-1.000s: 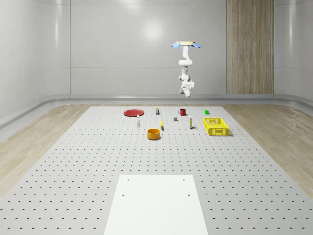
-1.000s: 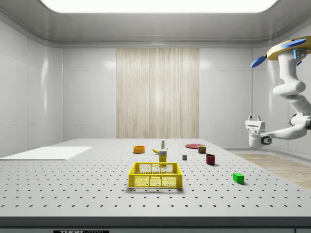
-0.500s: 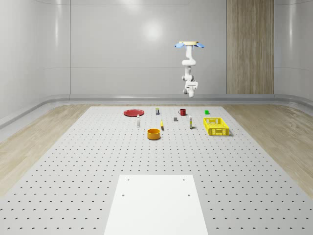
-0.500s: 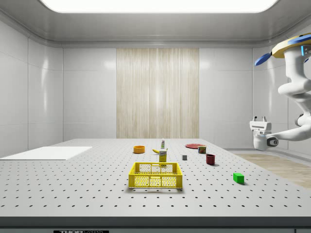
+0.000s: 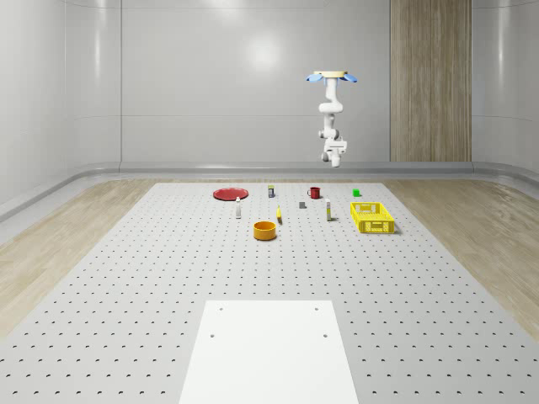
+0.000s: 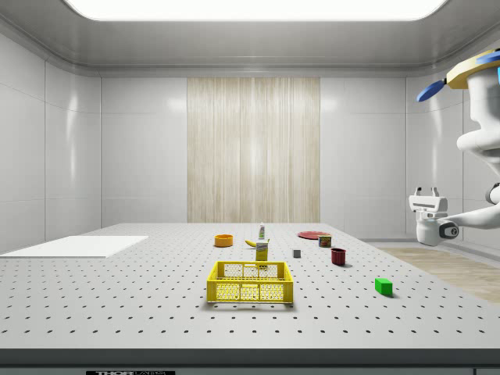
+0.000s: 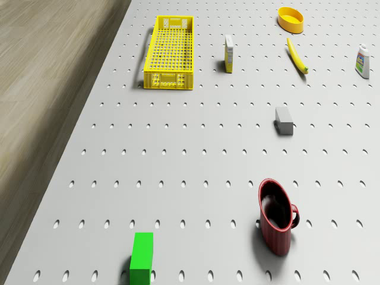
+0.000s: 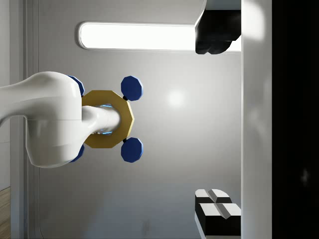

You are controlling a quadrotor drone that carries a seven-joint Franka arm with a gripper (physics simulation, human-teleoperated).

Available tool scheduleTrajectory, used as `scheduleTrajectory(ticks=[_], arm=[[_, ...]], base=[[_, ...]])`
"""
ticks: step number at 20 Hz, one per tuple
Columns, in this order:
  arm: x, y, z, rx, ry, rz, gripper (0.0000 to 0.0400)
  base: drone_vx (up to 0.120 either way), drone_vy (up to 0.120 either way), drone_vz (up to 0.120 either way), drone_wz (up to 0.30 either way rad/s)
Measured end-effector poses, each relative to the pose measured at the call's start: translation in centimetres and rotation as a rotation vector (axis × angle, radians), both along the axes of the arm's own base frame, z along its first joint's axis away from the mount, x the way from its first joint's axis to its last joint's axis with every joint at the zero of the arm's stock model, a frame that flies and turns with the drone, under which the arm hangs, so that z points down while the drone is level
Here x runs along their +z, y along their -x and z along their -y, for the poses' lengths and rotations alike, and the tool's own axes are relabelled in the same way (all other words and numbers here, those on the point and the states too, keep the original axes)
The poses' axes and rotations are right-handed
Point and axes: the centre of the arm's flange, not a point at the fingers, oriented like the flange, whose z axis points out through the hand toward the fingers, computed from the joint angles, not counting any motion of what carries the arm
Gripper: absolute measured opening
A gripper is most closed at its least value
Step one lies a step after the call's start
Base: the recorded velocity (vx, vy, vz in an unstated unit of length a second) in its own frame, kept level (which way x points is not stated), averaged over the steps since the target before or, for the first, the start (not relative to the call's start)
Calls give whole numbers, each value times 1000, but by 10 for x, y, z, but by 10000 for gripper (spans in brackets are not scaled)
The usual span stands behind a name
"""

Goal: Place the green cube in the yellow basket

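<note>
Drone (image 5: pixel 333 77) now farther right, beyond green cube (image 5: pixel 356 193).

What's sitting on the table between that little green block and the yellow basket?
Nothing: in the drone view, only bare perforated table lies between the green cube and the yellow basket.

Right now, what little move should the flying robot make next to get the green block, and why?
Probably keep flying right in the whole-scene view, to line up with the green cube. The drone hovers high over the table's far edge, with the pincer pointing up, far above the cube. The cube lies on the table, apart from the yellow basket, so it must be reached first.
</note>
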Motion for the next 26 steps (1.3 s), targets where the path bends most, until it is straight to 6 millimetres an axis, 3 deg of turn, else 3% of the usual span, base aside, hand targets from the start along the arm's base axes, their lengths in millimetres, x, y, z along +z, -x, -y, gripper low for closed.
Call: scheduleTrajectory(ticks=[16,21,26], arm=[[0,1,-4,-1,44,12,400],[-1,2,-11,-2,107,16,400],[-3,2,-25,-5,252,19,400]], base=[[0,120,0,0],[120,112,0,0],[96,0,0,0]])
